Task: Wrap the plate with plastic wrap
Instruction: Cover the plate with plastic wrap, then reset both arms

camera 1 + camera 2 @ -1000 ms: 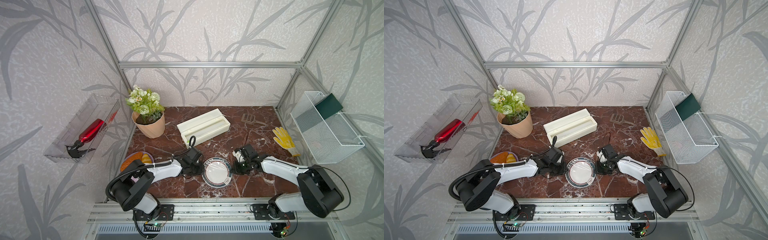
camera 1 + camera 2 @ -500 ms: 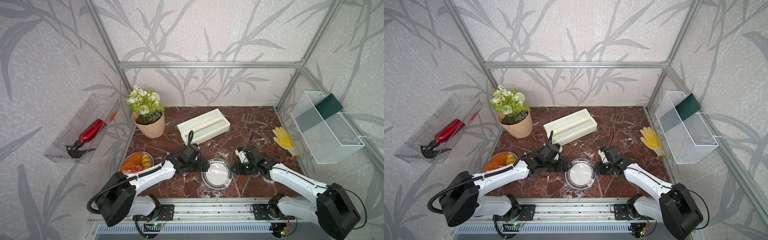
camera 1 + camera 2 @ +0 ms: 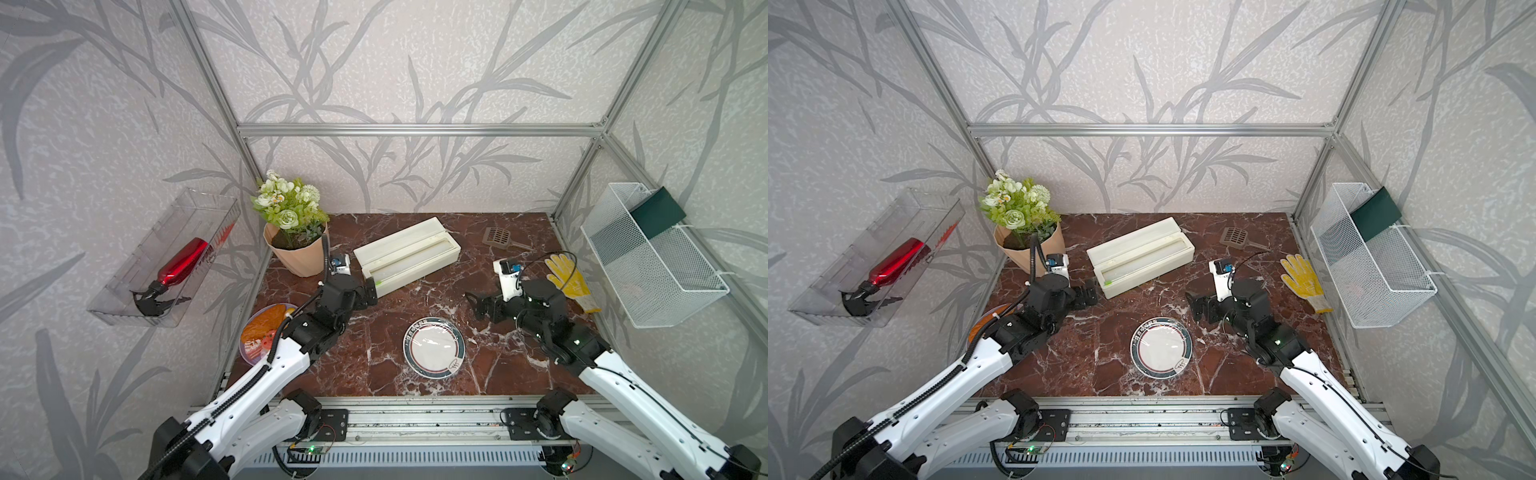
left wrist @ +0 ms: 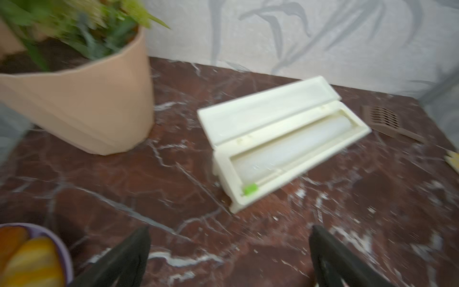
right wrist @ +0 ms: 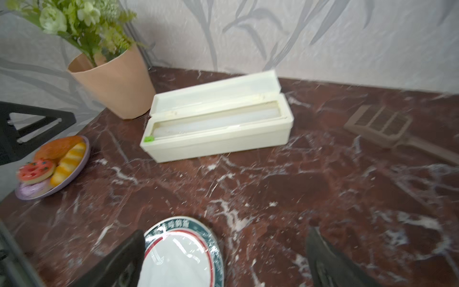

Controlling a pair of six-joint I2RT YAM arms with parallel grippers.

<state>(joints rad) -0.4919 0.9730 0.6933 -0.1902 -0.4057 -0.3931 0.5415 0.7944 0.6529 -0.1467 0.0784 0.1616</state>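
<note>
Here plastic wrap (image 3: 432, 341) glosses the teal-rimmed plate (image 3: 434, 375); left tool (image 3: 371, 293), right tool (image 3: 478, 305) gape empty.

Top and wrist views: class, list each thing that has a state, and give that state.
plate, covered by plastic wrap
dispenser box, lid open
left claw, open, empty
right claw, open, empty
purple plate, holding pastries
red spray bottle, lying in wall tray

- The plate (image 3: 1161, 373) lies flat on the marble surface (image 3: 1100, 365), with glossy plastic wrap (image 3: 1158, 340) over it (its edges are hard to trace).
- Left hand (image 3: 1087, 293) hangs just beside the cream box (image 3: 1140, 257).
- Right hand (image 3: 1200, 306), fingers spread and empty, is near the plate.
</note>
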